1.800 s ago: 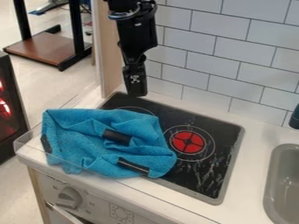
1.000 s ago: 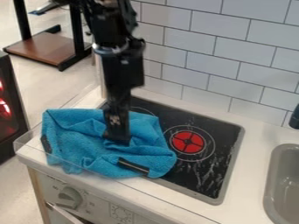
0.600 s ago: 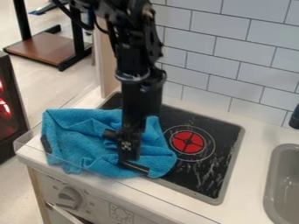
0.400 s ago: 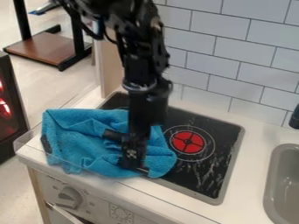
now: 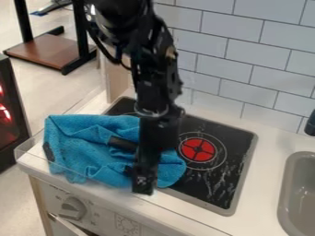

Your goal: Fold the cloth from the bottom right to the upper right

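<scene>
We see the blue cloth crumpled over the left part of the stove, spilling past its left edge onto the white table. Our claw points down at the stove's near edge, in front of part of the cloth; we cannot tell whether it is wide, narrow or holding any fabric. The red burner disc shows on the stove, right of the cloth. To the stove's right we have the grey sink, and behind it the tiled wall.
</scene>
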`<state>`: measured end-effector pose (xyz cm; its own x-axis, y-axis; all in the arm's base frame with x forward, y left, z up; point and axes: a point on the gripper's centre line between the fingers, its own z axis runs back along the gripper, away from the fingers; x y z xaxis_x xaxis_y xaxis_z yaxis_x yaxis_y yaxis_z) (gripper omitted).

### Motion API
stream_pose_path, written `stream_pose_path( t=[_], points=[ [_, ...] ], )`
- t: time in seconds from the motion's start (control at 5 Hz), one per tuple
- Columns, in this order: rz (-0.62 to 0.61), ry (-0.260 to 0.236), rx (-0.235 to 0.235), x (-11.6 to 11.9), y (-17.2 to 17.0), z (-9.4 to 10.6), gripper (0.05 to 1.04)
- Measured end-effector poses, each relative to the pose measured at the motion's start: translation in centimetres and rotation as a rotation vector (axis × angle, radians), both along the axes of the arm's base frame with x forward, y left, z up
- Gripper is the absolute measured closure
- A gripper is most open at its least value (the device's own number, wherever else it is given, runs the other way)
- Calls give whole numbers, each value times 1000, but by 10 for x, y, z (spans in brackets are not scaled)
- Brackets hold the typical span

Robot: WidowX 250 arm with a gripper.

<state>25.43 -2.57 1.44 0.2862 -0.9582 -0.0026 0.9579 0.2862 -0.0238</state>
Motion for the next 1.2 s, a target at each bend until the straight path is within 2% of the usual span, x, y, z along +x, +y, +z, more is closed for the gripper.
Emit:
stream_pose_path(
  t=[0.4, 0.6, 1.0, 1.2],
  points=[
    [3, 19, 27, 3, -1, -11, 84],
    [0, 17, 43, 8, -2, -14, 144],
    [10, 9, 56, 10, -5, -20, 709],
    [15, 6, 57, 10, -5, -20, 914]
  ],
)
